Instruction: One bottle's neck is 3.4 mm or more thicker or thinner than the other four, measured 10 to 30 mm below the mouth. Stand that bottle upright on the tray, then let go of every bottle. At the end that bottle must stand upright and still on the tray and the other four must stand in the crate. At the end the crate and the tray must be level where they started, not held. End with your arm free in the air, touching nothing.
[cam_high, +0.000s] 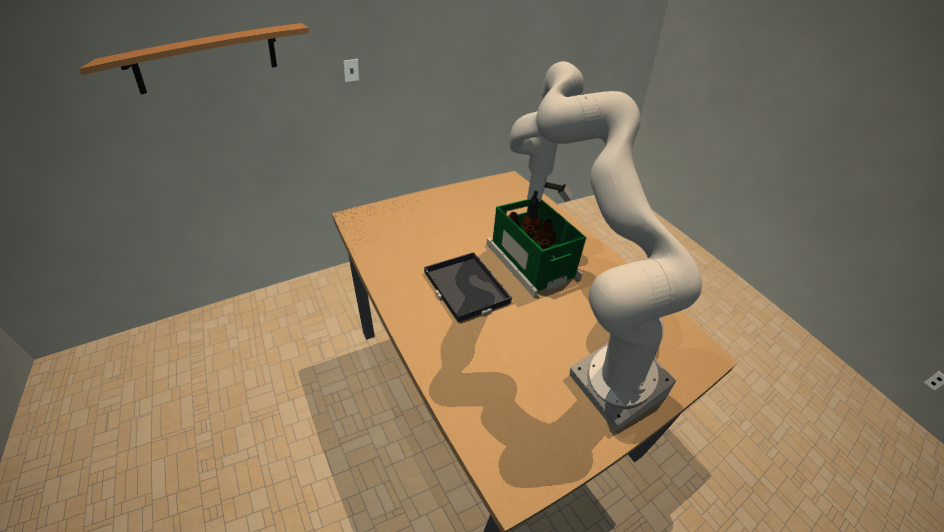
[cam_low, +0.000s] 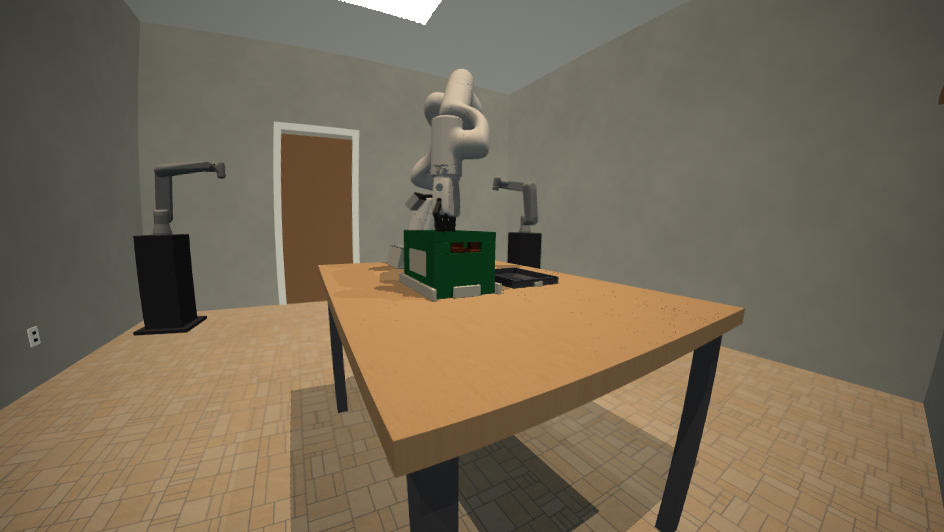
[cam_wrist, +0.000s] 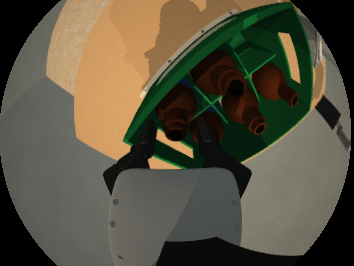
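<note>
A green crate (cam_high: 538, 244) stands on the table and holds several brown bottles (cam_high: 538, 229), upright in its cells. In the wrist view the crate (cam_wrist: 226, 89) shows from above with the bottle mouths (cam_wrist: 256, 123) visible. My gripper (cam_high: 532, 204) has come down into the crate's far corner. Its fingers are open and stand on either side of the neck of one brown bottle (cam_wrist: 176, 119), without closing on it. The black tray (cam_high: 467, 286) lies flat on the table left of the crate, with nothing on it. From the exterior view the crate (cam_low: 450, 262) hides the fingertips (cam_low: 444, 223).
The crate sits on a pale base frame (cam_high: 522, 274). The arm's base (cam_high: 621, 389) is bolted near the table's near right edge. A wall shelf (cam_high: 191, 47) hangs far off. Two other arms on black pedestals (cam_low: 165, 280) stand on the floor.
</note>
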